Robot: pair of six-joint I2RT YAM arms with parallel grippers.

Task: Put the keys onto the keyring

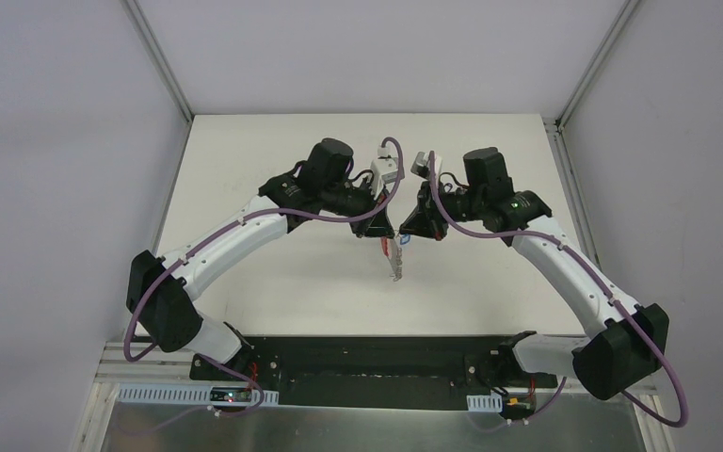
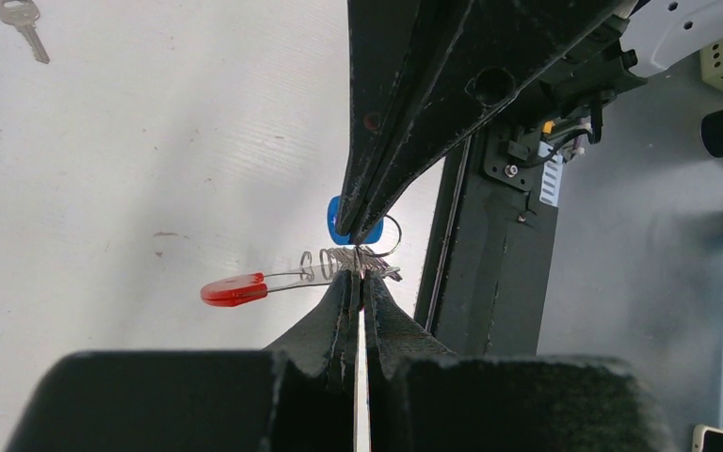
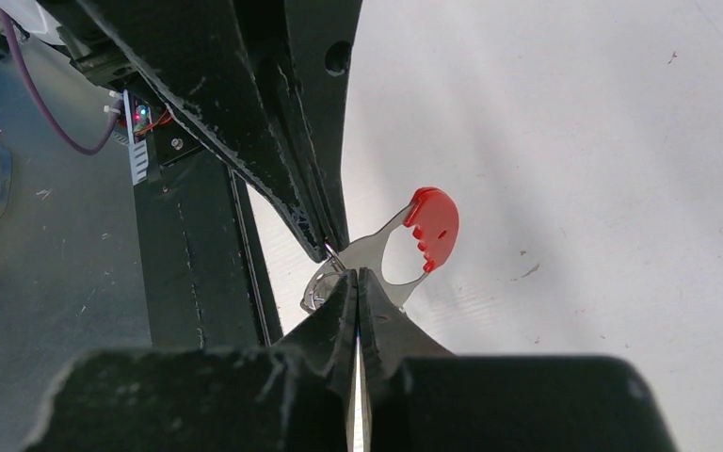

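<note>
Above the table's middle my two grippers meet tip to tip. The left gripper [image 2: 360, 275] is shut on the silvery rings of the keyring [image 2: 339, 262], whose red band [image 2: 233, 289] sticks out to the left. The right gripper [image 2: 359, 232] comes in from above, shut on a thin silvery ring in front of the blue-headed key [image 2: 338, 218], right against the rings. In the right wrist view the red band [image 3: 433, 226] shows beyond my right gripper [image 3: 356, 273]; the blue key is hidden there. From above, the keyring [image 1: 395, 262] hangs below both tips. The silver key [image 2: 21, 24] lies apart on the white table.
The black base rail [image 2: 485, 254] runs along the table's near edge far behind the grippers. Purple cables [image 1: 391, 151] loop over both wrists. White walls and metal frame posts [image 1: 565, 104] bound the table's back corners.
</note>
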